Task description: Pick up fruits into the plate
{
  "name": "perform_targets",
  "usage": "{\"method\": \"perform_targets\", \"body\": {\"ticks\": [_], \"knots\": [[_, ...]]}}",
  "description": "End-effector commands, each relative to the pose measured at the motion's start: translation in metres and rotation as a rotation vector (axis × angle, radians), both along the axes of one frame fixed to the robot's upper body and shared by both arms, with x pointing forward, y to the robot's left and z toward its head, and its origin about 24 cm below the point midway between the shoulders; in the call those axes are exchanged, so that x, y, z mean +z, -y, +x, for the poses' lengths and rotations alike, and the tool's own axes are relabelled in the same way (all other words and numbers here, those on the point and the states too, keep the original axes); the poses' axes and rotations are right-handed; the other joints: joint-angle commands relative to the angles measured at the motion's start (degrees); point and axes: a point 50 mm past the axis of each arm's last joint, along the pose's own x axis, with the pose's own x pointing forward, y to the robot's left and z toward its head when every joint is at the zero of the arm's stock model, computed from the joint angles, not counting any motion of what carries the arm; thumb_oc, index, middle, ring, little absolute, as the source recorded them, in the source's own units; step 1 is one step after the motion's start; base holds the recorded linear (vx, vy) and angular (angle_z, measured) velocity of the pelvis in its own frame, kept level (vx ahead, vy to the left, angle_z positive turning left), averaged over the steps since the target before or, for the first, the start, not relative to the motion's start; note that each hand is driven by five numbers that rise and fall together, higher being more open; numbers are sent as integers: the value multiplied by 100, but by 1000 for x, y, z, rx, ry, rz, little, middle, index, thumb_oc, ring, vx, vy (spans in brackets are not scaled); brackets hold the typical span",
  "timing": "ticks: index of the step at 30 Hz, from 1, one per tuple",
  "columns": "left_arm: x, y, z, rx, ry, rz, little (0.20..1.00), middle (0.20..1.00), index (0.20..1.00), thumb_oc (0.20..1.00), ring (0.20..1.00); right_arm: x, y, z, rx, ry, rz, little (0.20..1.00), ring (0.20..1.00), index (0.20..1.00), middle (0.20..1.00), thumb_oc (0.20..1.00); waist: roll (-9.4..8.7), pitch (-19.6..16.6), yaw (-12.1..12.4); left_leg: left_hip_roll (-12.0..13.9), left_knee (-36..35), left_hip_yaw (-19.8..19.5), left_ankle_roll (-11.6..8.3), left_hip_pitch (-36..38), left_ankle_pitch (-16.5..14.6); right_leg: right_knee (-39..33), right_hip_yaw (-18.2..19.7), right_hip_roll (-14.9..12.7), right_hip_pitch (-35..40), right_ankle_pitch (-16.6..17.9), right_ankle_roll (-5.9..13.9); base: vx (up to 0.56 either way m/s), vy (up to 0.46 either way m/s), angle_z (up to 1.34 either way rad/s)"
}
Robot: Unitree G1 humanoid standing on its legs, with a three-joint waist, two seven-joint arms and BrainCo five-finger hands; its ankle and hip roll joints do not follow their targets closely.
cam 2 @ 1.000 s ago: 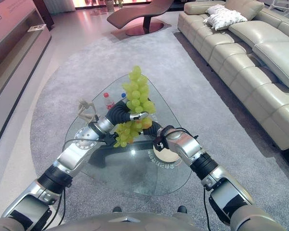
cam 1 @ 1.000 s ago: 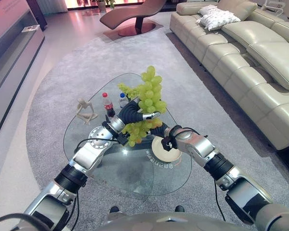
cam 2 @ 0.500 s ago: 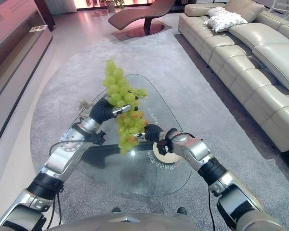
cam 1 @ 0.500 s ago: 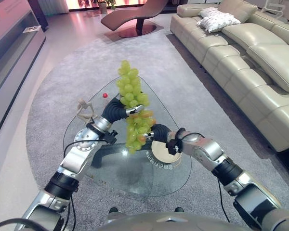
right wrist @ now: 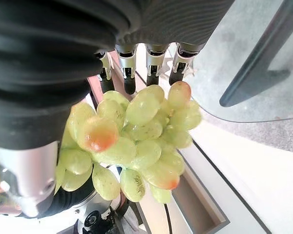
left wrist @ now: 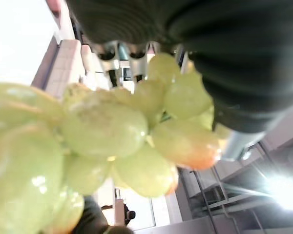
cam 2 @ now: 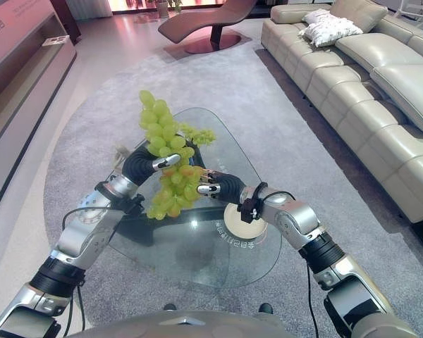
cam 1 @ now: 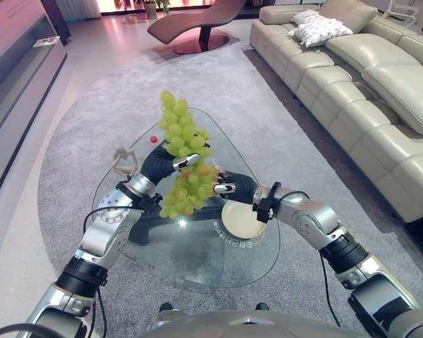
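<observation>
A big bunch of green grapes (cam 1: 181, 132) is held up over the glass table (cam 1: 197, 262). My left hand (cam 1: 161, 163) is shut on the bunch at its middle, so part stands above the hand and part hangs below (cam 2: 168, 196). My right hand (cam 1: 233, 187) reaches in from the right, fingers (right wrist: 129, 80) straight and touching the hanging grapes (right wrist: 136, 127). The round cream plate (cam 1: 242, 220) lies on the table just below and right of the right hand, with nothing on it. In the left wrist view the grapes (left wrist: 102, 131) press against the hand's fingers (left wrist: 118, 51).
A second small green bunch (cam 2: 200, 134) lies on the far part of the table. A pale figurine (cam 1: 125, 161) and a red-capped bottle (cam 1: 154, 139) stand at the table's left. A cream sofa (cam 1: 370, 84) runs along the right, and a lounge chair (cam 1: 190, 28) is far behind.
My left hand has carried the grapes leftward and the bunch has swung. The right hand has risen toward the hanging grapes, uncovering more of the plate.
</observation>
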Motion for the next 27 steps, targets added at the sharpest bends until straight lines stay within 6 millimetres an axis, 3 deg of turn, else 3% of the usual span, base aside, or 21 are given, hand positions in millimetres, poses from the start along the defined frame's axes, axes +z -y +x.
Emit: {"method": "perform_targets", "body": {"ticks": [1, 16, 27], "knots": [[22, 1, 11, -22, 99, -25, 200, 200, 200, 200, 200, 31, -23, -11, 129, 69, 192, 1000, 1000, 1000, 1000, 1000, -124, -173, 47, 2, 265, 378, 54, -274, -158, 307, -1195, -508, 242, -127, 133, 0, 0, 0], [25, 30, 7, -179, 101, -146, 200, 200, 200, 200, 200, 36, -55, -30, 258, -114, 411, 1000, 1000, 1000, 1000, 1000, -96, -219, 9, 5, 259, 361, 77, -256, -154, 318, -1101, -466, 246, -136, 105, 0, 0, 0], [25, 40, 8, -192, 94, -152, 200, 200, 200, 200, 200, 39, -69, -43, 317, -237, 520, 1000, 1000, 1000, 1000, 1000, -93, -236, -32, -2, 261, 369, 100, -245, -161, 324, -1040, -439, 238, -141, 94, 0, 0, 0]]}}
